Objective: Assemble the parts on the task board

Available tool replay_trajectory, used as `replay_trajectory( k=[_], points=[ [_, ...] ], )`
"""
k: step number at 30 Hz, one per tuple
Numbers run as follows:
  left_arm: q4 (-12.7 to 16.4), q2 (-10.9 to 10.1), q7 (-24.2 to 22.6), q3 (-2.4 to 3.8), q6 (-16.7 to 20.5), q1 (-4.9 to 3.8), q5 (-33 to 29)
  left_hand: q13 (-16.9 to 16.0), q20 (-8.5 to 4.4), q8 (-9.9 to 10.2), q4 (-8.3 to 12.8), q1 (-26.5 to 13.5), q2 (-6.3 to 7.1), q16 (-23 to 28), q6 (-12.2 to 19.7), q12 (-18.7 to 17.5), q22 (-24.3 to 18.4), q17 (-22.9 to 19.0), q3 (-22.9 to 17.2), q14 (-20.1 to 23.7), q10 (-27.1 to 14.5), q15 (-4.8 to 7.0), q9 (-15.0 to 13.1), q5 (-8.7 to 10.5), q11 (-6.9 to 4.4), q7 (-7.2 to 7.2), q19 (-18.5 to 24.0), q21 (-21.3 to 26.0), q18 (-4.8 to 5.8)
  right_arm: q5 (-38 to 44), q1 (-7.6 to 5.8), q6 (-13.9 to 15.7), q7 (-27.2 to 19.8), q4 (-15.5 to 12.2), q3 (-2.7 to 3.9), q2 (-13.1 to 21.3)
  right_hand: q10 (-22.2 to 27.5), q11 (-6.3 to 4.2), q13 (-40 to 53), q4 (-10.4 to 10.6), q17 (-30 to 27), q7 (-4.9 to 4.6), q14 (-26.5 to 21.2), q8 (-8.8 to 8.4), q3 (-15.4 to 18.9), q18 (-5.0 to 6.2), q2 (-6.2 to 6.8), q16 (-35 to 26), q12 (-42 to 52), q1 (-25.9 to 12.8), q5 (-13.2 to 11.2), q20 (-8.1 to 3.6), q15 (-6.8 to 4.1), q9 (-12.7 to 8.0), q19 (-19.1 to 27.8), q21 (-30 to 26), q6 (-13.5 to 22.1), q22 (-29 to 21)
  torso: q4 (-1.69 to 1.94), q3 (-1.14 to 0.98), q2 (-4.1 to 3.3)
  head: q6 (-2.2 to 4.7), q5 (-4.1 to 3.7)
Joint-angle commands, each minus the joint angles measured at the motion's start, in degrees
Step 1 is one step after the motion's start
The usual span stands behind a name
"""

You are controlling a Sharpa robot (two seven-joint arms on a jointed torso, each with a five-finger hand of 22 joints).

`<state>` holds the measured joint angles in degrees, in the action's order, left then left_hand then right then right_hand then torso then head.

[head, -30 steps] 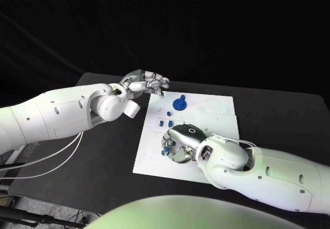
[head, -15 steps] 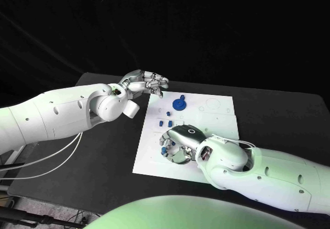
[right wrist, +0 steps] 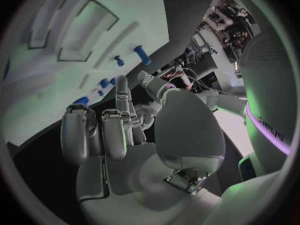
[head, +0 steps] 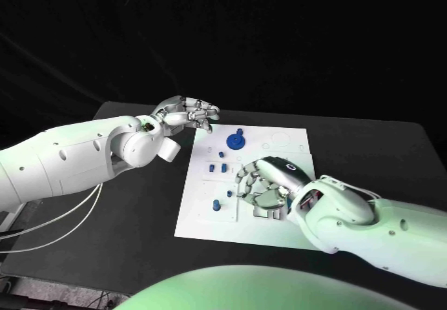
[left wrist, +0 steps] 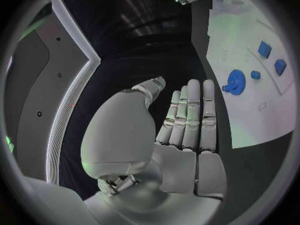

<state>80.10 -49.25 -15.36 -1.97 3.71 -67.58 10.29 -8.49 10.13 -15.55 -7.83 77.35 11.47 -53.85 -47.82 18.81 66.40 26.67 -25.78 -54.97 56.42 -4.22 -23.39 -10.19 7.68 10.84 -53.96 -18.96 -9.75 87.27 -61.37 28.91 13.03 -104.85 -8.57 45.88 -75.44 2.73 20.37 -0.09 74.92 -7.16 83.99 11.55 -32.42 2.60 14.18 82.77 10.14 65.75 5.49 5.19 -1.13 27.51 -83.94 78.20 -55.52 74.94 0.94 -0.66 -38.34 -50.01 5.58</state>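
The white task board lies mid-table. On it are a blue gear near the far edge and several small blue parts, among them one near the left edge and one beside my right hand. That hand hovers over the board's middle with its fingers loosely bent and holds nothing. In the right wrist view the fingers are bare, with blue parts beyond them. My left hand hangs off the board's far left corner, its flat palm bare, with the gear to its side.
Rectangular recesses are sunk in the board just beside my right hand. Black table surrounds the board. White cables hang under my left arm.
The whole picture has shifted a little. My right hand has moved right toward the board's right edge, away from the blue part near the left edge, which now lies uncovered.
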Motion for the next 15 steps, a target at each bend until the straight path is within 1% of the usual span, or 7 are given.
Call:
replay_trajectory(
  k=[1,3,4,5,7,9,15],
  points=[
    [0.1,-0.2,-0.4,0.03,-0.7,-0.04,-0.3,-0.1,0.15,-0.2,0.1,-0.5,-0.08,0.3,0.5,0.4,-0.1,0.1,-0.3,0.4,-0.4,0.01,0.0,0.19,0.09,0.02,0.1,0.2,-0.50,-19.0,-1.20,0.1,-2.9,-1.2,0.08,4.1,-1.2,-0.81,5.4,1.6,0.9,0.63,3.1,0.52,2.2,-0.29,0.06,0.3,5.3,-2.1,-0.1,-0.90,-0.86,1.0,-1.8,0.4,-0.4,12.0,-0.44,0.10,0.31,0.01,-0.93],
    [0.1,-0.3,-0.4,0.02,-0.6,-0.04,-0.3,-0.1,0.15,-0.2,0.1,-0.5,-0.08,0.3,0.5,0.4,-0.1,0.1,-0.3,0.4,-0.4,0.01,0.0,0.19,0.09,0.02,0.1,0.2,-0.50,-22.9,-1.75,-1.8,-2.4,-2.1,0.10,7.1,3.3,-2.24,24.4,2.9,2.7,1.28,3.6,1.63,5.2,-0.69,0.26,1.5,24.3,-2.4,-0.4,-1.62,-1.44,4.5,-2.5,2.3,0.2,12.5,-0.68,0.16,0.53,0.01,-1.51],
    [0.1,-0.4,-0.4,0.01,-0.6,-0.04,-0.3,-0.1,0.15,-0.2,0.1,-0.5,-0.08,0.3,0.5,0.4,-0.1,0.1,-0.3,0.4,-0.4,0.01,0.0,0.19,0.09,0.02,0.1,0.2,-0.50,-24.2,-1.95,-2.6,-2.1,-2.6,0.11,8.7,1.2,-1.53,32.0,3.7,4.5,1.48,3.9,1.89,5.4,-0.78,-0.44,2.4,33.3,-2.8,-0.5,-1.69,-1.53,5.0,-2.8,3.0,-0.1,12.7,-0.79,0.18,0.59,0.01,-1.76],
    [0.1,-0.4,-0.4,0.01,-0.5,-0.04,-0.3,-0.1,0.15,-0.2,0.1,-0.5,-0.03,0.3,0.5,0.4,-0.1,0.1,-0.3,0.4,-0.4,0.01,0.0,0.21,0.09,0.02,0.1,0.2,-0.50,-24.8,-2.07,-3.1,-1.8,-3.0,0.10,9.9,0.0,-1.66,36.5,3.9,5.8,1.51,4.2,2.03,5.7,-0.90,-0.43,3.0,38.8,-2.8,-0.3,-1.62,-1.68,5.4,-3.0,3.5,-0.2,12.8,-0.94,0.16,0.65,0.01,-1.94],
    [0.0,-0.4,-0.4,0.00,-0.5,-0.04,-0.3,-0.1,0.15,-0.2,0.1,-0.5,-0.03,0.3,0.5,0.4,-0.1,0.1,-0.3,0.4,-0.4,0.01,0.0,0.21,0.09,0.02,0.1,0.2,-0.50,-25.3,-2.24,-4.1,-0.7,-3.9,0.04,12.7,-4.4,-1.59,51.5,5.0,11.1,1.73,5.2,2.29,7.5,-1.39,-0.73,5.6,57.0,-2.5,0.1,-1.76,-1.53,7.0,-3.9,6.0,-0.2,13.5,-1.14,0.09,0.77,0.01,-2.44],
    [-0.1,-0.4,-0.5,-0.02,-0.5,-0.03,-0.3,-0.1,0.15,-0.2,0.1,-0.5,-0.03,0.3,0.5,0.4,-0.1,0.1,-0.3,0.4,-0.4,0.01,0.0,0.21,0.09,0.02,0.1,0.2,-0.50,-24.1,-2.21,-4.8,0.7,-4.7,-0.11,15.2,-6.2,-1.64,57.1,5.9,13.5,1.60,5.7,2.25,9.2,-1.72,-1.11,6.6,63.9,-1.9,-0.1,-1.60,-1.51,7.9,-4.5,7.6,-0.2,13.9,-1.29,0.04,0.89,0.01,-2.95],
    [-0.2,-0.2,-0.5,-0.06,-0.5,-0.02,-0.4,-0.1,0.15,-0.2,0.1,-0.5,-0.03,0.3,0.5,0.4,-0.1,0.1,-0.3,0.4,-0.4,0.01,0.0,0.21,0.09,0.02,0.1,0.2,-0.50,-17.1,-1.14,-4.8,4.1,-5.6,-0.46,19.5,-8.8,-1.64,61.9,8.1,15.1,1.71,6.0,2.02,12.5,-1.81,-1.60,7.2,70.0,-1.2,-0.6,-1.57,-1.46,8.6,-4.7,8.1,-0.5,14.0,-1.93,0.09,1.26,0.01,-3.93]
  ],
)
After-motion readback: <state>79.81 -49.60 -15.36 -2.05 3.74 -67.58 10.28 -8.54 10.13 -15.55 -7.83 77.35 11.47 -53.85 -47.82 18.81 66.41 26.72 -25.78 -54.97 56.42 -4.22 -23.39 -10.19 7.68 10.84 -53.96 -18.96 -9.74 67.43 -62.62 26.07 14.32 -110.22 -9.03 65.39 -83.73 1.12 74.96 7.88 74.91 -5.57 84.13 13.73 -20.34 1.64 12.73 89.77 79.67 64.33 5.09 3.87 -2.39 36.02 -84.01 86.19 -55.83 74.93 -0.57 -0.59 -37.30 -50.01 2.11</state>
